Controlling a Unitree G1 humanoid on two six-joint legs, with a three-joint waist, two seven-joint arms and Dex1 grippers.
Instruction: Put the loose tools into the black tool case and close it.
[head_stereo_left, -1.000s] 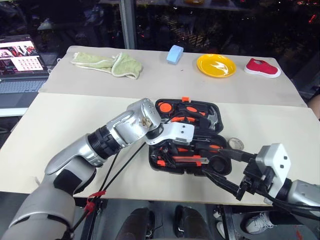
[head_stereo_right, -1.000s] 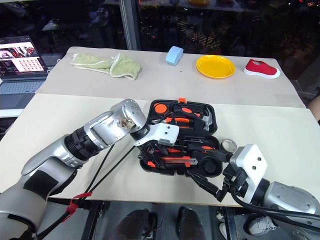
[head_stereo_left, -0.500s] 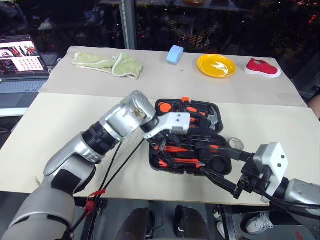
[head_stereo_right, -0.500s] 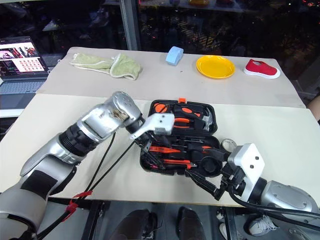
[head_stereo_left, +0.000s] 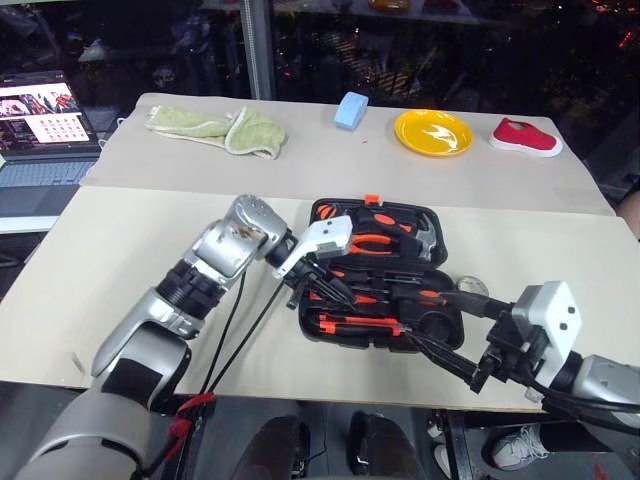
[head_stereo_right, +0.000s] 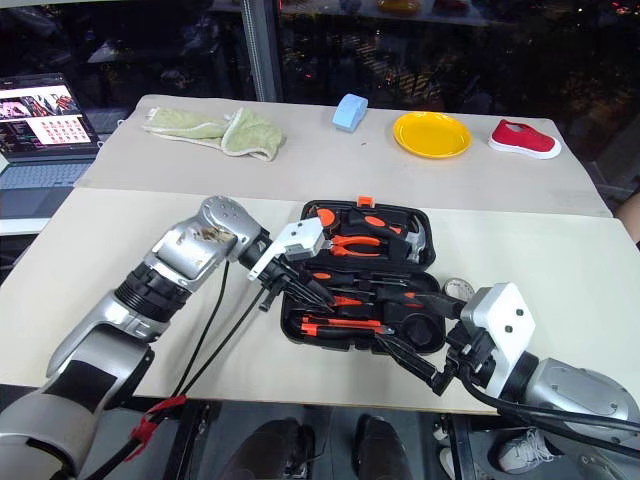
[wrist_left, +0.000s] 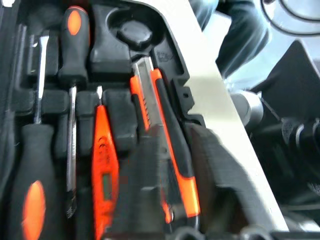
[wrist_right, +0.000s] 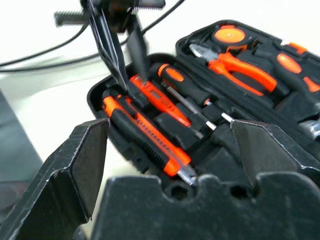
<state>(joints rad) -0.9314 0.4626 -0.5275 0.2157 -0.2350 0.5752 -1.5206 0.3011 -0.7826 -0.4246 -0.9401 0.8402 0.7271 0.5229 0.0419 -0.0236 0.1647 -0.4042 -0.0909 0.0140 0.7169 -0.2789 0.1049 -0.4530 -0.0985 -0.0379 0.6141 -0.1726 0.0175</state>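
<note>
The black tool case (head_stereo_left: 312, 332) lies open on the near table, its orange latch at the far edge. In its near half lie the utility knife (wrist_left: 165, 135), the slim orange tester screwdriver (wrist_left: 102, 165) and two black-and-orange screwdrivers (wrist_left: 72, 45). My left gripper (head_stereo_left: 325, 287) is shut, pointing down and to the right, with its tips over the left end of that half, by the tester; nothing is lifted. My right gripper (head_stereo_left: 420, 317) stands open at the case's near right corner. A small tape roll (head_stereo_left: 470, 288) lies on the table by the case's right side.
Orange-handled pliers (head_stereo_left: 375, 240) and a hammer (head_stereo_left: 425, 240) sit in the case's far half. On the far table lie a green towel (head_stereo_left: 215, 128), a blue block (head_stereo_left: 350, 108), a yellow plate (head_stereo_left: 432, 131) and a red shoe (head_stereo_left: 525, 136). A laptop (head_stereo_left: 40, 130) stands far left.
My left arm has drawn back to the left and risen a little, turning its fingers over the case's left end, opening and then shutting on the way. The right arm has not moved.
</note>
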